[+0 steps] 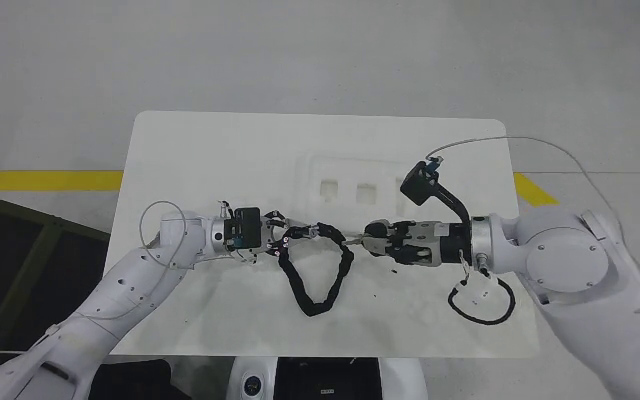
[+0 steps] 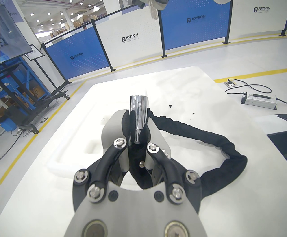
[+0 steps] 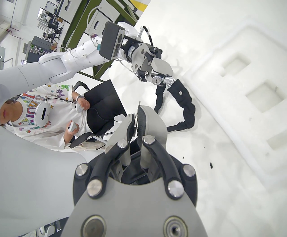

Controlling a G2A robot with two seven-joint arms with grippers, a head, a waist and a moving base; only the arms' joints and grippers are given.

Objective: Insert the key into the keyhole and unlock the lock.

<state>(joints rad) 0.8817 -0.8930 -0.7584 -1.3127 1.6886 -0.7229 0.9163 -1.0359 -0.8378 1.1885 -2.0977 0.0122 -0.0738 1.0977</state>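
White surface in a big work hall, where two robot arms meet over a lock.

On the white surface (image 1: 180, 150), the left arm's fingers (image 2: 113, 125) are squeezed tight on the black cloth-covered chain lock (image 2: 201, 139). They grip it by its shiny metal tube end (image 2: 139, 114), and the black loop trails out across the surface. The right arm's fingers (image 3: 148, 121) are pinched almost closed on the thin silver key (image 2: 153, 11), which is near the tube but not touching it. The small round keyhole (image 3: 156, 80) looks toward the key. To do this step well, I think the key tip should line up straight with the hole and slide in slowly. The left side should keep the tube steady so it does not wobble. Turn only when the key is all the way in.
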